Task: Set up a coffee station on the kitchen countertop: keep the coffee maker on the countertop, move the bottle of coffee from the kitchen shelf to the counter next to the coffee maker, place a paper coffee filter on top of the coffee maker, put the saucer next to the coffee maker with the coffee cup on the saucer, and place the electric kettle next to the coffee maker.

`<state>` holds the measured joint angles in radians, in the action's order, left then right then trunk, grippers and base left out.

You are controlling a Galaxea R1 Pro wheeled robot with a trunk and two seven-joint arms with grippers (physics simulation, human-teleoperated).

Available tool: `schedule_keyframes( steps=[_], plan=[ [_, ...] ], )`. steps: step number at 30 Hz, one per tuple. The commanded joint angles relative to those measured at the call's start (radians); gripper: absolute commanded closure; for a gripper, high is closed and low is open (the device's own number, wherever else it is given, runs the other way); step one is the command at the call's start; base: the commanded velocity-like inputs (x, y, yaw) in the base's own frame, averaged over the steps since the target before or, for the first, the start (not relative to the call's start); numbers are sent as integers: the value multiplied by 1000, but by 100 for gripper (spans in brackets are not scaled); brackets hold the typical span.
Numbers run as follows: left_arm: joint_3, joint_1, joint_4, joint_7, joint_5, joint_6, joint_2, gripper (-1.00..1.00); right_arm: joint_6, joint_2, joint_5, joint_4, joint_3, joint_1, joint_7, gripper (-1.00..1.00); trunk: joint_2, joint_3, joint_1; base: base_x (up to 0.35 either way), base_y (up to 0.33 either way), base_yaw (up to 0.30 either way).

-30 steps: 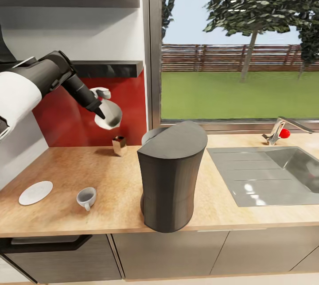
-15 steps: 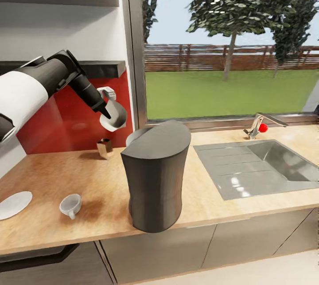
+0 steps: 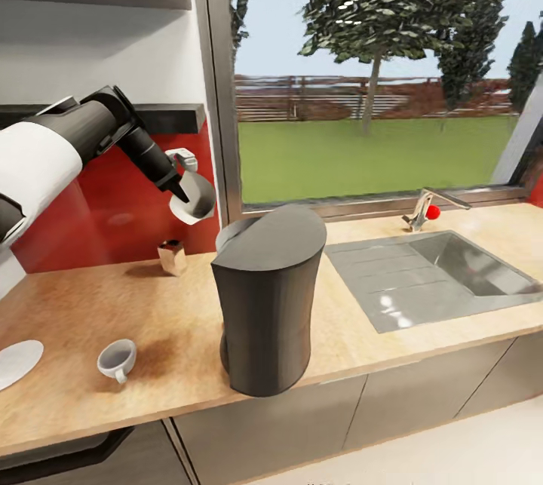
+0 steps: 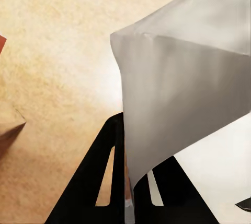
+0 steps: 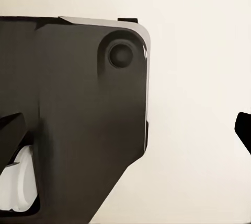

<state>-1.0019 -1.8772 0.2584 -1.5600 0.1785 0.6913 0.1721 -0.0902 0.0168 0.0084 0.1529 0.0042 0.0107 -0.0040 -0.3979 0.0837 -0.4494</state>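
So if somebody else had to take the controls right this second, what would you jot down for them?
Left gripper: shut on the paper filter, held in the air to the left of the coffee maker.
Right gripper: cannot tell from its wrist view.
On the countertop: coffee maker, coffee bottle by the red wall, cup, saucer at the left edge, cup and saucer apart.
Done: bottle is on the counter.
Left: filter onto the coffee maker, saucer beside it, cup on saucer, kettle beside it.
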Motion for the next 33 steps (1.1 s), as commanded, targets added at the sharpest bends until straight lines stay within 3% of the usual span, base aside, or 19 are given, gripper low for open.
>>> schedule_keyframes(
  steps=[1,9,17,19,33],
  plan=[
    [3,0,2,-11,10,7,1,100,-3,0,1,-1,0,1,0,-100,-2,2,-1,0,1,-298],
    [3,0,2,-11,12,7,1,100,-3,0,1,-1,0,1,-1,-100,-2,2,-1,-130,90,-289],
    [3,0,2,-11,12,5,1,100,-3,0,1,0,0,1,-1,-100,-2,2,-1,-84,63,-58],
    [0,11,-9,-11,13,23,12,100,-5,-10,2,0,-3,2,-12,-100,-2,2,-1,0,0,0],
    [-1,10,-70,-11,18,10,84,100,-3,-2,-7,-5,-12,3,-13,-100,-2,2,-1,0,0,0]
  ],
)
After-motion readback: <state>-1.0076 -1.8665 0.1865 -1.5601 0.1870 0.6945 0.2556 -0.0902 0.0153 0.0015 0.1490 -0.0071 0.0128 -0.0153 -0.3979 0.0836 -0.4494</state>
